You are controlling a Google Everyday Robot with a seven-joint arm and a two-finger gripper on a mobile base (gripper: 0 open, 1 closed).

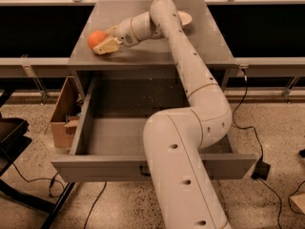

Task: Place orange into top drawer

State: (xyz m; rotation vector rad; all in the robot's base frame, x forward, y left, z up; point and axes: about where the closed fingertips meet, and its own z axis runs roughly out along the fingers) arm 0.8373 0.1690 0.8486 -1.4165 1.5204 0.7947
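Note:
The orange (96, 38) rests on the grey cabinet top (143, 56), near its front left corner. My gripper (106, 41) is at the orange's right side, low over the cabinet top and touching or nearly touching the fruit. The top drawer (119, 133) is pulled wide open below, and its speckled floor is bare. My arm runs from the bottom of the view over the drawer's right half and hides part of it, along with most of its front handle (141, 169).
A shallow white bowl (185, 17) sits at the back of the cabinet top, partly behind my arm. A cardboard box (61, 118) stands on the floor left of the drawer. A black stand (12, 136) is at far left. Cables (250, 128) lie on the floor at right.

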